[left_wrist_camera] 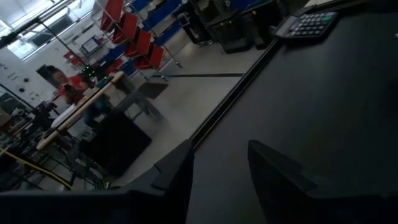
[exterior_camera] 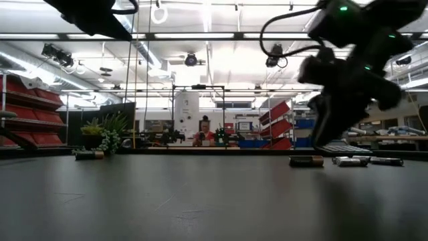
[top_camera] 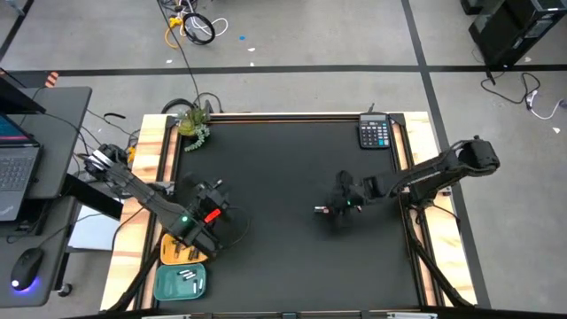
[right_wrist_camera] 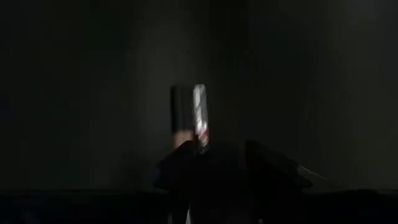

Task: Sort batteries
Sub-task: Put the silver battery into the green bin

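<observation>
Your right end effector [top_camera: 330, 211], frame centre, is open above batteries. Left end effector [left_wrist_camera: 217, 174] stands wide, empty. Teal tray [top_camera: 159, 285] lower left holds batteries [top_camera: 188, 277]; others remain on the table [top_camera: 283, 159].

2 batteries [right_wrist_camera: 191, 117], seemingly between dark fingers [right_wrist_camera: 180, 165].

Bright ceiling strip lights, dim right wrist view, blurred arm
</observation>
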`<state>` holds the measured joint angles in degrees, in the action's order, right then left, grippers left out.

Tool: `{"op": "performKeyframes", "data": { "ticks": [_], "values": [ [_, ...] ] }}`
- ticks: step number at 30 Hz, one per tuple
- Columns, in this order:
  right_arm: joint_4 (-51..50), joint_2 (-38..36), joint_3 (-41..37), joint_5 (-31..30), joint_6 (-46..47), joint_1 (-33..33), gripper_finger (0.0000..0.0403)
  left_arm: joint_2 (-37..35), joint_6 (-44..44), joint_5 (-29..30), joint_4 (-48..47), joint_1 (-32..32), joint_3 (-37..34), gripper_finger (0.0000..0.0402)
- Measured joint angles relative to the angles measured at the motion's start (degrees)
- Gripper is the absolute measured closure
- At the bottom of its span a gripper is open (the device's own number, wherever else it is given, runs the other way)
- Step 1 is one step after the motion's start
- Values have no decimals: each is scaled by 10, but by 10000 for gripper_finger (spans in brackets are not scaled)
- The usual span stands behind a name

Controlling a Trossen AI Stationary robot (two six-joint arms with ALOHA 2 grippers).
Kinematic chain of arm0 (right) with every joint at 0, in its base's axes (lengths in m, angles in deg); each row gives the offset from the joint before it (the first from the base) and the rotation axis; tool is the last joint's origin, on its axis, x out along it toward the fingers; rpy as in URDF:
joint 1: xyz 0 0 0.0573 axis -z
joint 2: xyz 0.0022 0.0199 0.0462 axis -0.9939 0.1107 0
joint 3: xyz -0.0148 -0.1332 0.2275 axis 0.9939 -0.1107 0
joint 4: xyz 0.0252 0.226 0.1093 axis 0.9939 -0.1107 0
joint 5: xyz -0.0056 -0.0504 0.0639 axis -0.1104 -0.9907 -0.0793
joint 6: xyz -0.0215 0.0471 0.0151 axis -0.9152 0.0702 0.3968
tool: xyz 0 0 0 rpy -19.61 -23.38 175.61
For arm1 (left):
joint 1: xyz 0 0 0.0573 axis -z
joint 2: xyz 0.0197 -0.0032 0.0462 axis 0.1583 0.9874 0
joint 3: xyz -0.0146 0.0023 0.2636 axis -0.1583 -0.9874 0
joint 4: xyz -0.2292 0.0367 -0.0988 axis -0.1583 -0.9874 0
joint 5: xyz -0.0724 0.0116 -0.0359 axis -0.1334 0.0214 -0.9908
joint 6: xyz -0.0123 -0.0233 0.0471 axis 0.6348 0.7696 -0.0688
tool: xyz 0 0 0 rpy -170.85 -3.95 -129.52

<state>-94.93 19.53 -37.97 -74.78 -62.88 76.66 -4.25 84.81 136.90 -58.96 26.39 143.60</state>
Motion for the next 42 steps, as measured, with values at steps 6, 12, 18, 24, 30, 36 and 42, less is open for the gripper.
{"op": "performKeyframes", "data": {
  "ticks": [6,12,18,24,30,36,42],
  "values": [
    [6,-5,-30,-71,88,-61,249,0,-12,2,4,-6,0,240],
    [-1,-28,-38,-73,130,-93,253,0,-14,-3,15,-6,0,240],
    [-17,-13,-52,-86,155,-110,265,0,-14,-26,15,-6,0,240],
    [31,-2,-96,-88,197,-112,294,0,-14,-26,15,-6,0,240],
    [48,0,-106,-99,183,-118,378,0,-14,-24,14,-6,0,240],
    [77,0,-111,-110,155,-121,378,0,-29,-57,35,-8,0,241],
    [135,-11,-111,-105,99,-109,378,0,-210,-184,193,-38,0,264]
  ]
}}
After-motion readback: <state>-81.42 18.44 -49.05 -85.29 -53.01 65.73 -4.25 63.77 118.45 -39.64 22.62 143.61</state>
